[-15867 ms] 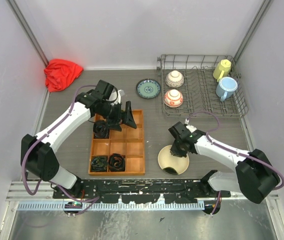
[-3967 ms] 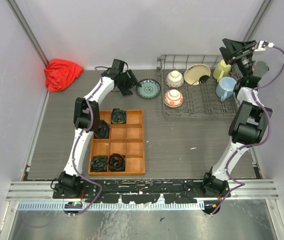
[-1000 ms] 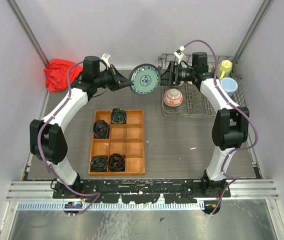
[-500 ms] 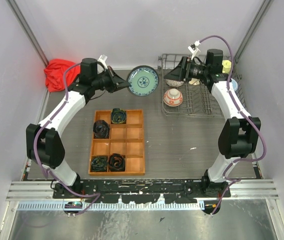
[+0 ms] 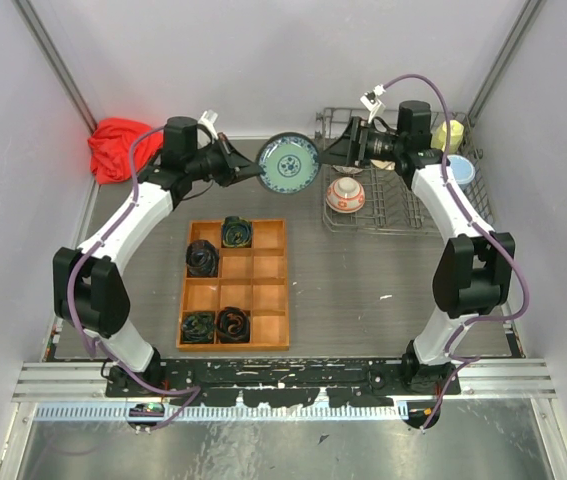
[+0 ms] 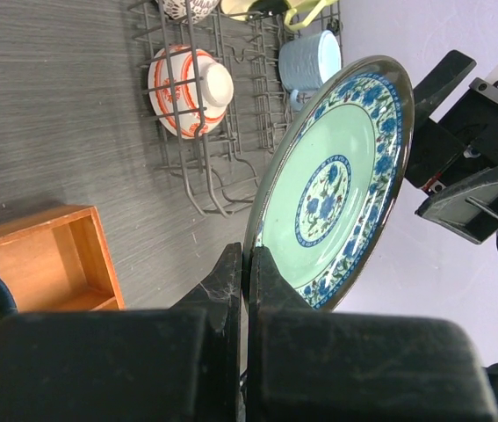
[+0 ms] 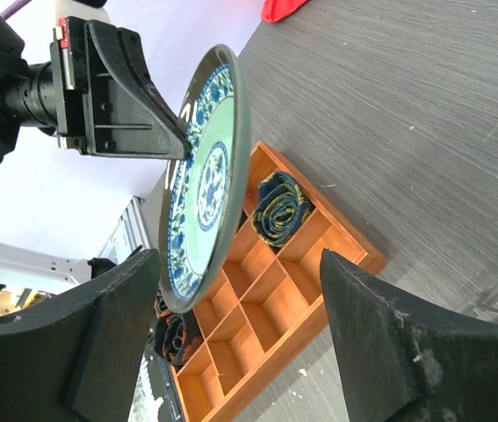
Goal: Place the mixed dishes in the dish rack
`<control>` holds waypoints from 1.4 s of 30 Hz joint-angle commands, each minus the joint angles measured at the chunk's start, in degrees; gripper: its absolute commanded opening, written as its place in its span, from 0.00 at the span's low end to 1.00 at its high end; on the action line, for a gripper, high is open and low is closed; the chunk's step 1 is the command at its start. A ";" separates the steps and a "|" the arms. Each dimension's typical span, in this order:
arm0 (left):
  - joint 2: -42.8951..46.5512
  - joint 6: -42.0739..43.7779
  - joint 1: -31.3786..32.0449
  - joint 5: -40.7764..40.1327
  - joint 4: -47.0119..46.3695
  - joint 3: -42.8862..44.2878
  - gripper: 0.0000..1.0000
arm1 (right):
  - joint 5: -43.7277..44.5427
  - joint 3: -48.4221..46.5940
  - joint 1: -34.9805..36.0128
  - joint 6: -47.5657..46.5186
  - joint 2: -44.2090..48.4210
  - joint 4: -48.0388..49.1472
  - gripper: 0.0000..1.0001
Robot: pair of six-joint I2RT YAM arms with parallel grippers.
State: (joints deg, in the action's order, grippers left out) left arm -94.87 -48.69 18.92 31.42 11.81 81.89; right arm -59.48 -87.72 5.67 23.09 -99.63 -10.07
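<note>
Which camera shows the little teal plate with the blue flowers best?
The left wrist view: the small round teal patterned plate is large in it, face showing, its rim pinched by the left gripper. The top view shows it small and far. The right wrist view sees it nearly edge-on before the open right gripper.

Top camera looks down; opposed wrist cameras (close) share the plate [image 6: 332,185].

I note red cloth [image 5: 123,147], crumpled, at far-left corner of bench. Orange-brown compartment tray [image 5: 268,298] left of centre, toward near edge. Four dark rolled items [image 5: 233,323] inside: two in near row, two toward far end. White speck [image 5: 385,296] right of tray.
</note>
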 commanded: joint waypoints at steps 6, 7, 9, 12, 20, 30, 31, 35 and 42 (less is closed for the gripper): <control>-0.34 -0.53 1.05 0.53 -2.24 1.25 0.00 | -0.33 -0.80 2.64 4.44 0.32 7.98 0.64; -0.53 -0.53 1.08 0.57 -2.20 1.31 0.00 | -0.11 -1.13 2.94 4.51 0.03 7.99 0.61; -0.83 -0.53 1.19 0.72 -2.15 1.58 0.00 | 0.21 -1.79 3.35 4.50 -0.40 7.75 0.54; -1.37 -0.57 1.66 0.73 -2.22 1.73 0.00 | 0.74 -2.38 3.75 4.18 -0.85 6.95 0.48; -2.99 -0.57 2.44 0.89 -2.26 3.59 0.00 | 2.91 -4.30 4.06 -0.38 -1.27 0.68 0.11; -2.59 2.54 1.67 -2.97 3.95 5.47 0.65 | 7.57 -10.92 -0.66 -19.62 1.41 -12.31 0.01; -2.25 2.51 1.39 -3.09 4.16 5.09 0.72 | 7.40 -10.66 -1.76 -22.00 2.40 -12.19 0.01; -0.31 2.12 -0.41 -2.97 3.74 1.43 0.80 | 3.46 -9.18 -6.75 -35.92 5.50 -12.49 0.01; 1.67 1.93 -3.09 -1.51 3.59 -3.24 0.81 | -2.48 -5.21 -16.51 -62.80 9.52 -14.59 0.01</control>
State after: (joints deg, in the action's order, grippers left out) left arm -95.85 -46.94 17.04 28.91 15.20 80.88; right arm -55.53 -93.43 -6.31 -21.37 -94.04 -25.41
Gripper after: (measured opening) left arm 0.807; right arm 0.105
